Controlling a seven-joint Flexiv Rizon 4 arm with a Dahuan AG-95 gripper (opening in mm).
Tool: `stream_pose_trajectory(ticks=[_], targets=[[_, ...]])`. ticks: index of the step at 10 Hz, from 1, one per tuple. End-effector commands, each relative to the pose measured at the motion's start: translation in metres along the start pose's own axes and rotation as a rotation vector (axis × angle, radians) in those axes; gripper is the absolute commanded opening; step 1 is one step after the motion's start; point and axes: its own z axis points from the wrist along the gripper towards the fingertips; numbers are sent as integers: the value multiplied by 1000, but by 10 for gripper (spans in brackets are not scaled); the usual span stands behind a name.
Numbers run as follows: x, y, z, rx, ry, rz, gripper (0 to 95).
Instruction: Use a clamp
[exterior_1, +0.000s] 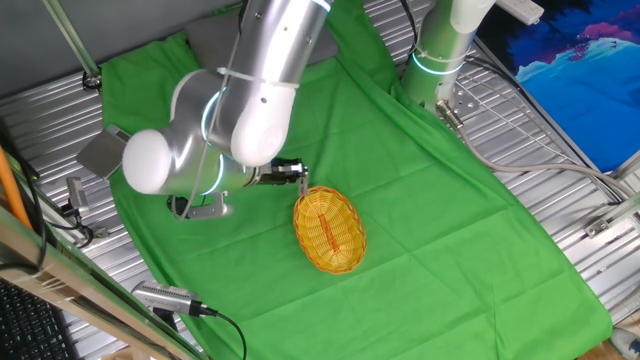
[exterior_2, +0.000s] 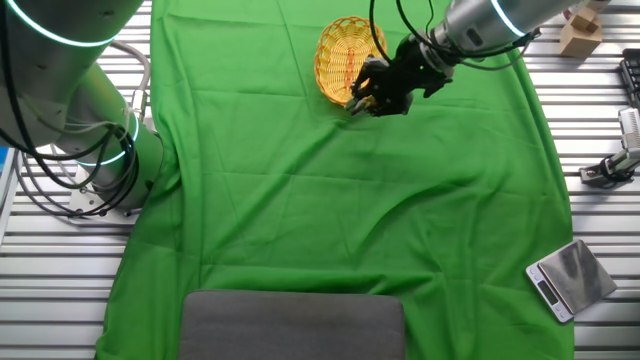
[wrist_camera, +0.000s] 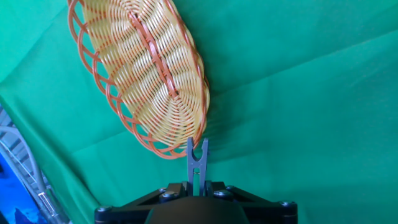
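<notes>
A small grey clamp (wrist_camera: 197, 163) sticks up from between the black fingers of my gripper (wrist_camera: 196, 186), which is shut on its tail. Its two thin prongs form a narrow V whose tips sit at the lower rim of the yellow wicker basket (wrist_camera: 146, 74); whether they touch the rim I cannot tell. In one fixed view the gripper (exterior_1: 291, 172) hangs at the basket's (exterior_1: 329, 230) upper left edge. In the other fixed view the gripper (exterior_2: 372, 92) is at the basket's (exterior_2: 343, 55) lower right rim. The clamp shows as a thin grey piece in the first fixed view.
Green cloth (exterior_1: 420, 180) covers the table. A second robot base (exterior_1: 440, 60) stands at the back. A dark grey pad (exterior_2: 292, 325) lies at the cloth's near edge, and a small scale (exterior_2: 570, 278) sits on the metal slats.
</notes>
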Motion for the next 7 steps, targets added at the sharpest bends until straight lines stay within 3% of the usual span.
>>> stream_pose_trajectory(ticks=[1, 4, 7], targets=[[1, 0, 0, 19, -12, -4, 0], [4, -5, -6, 31, -19, -16, 0], [7, -7, -5, 28, -23, -16, 0]])
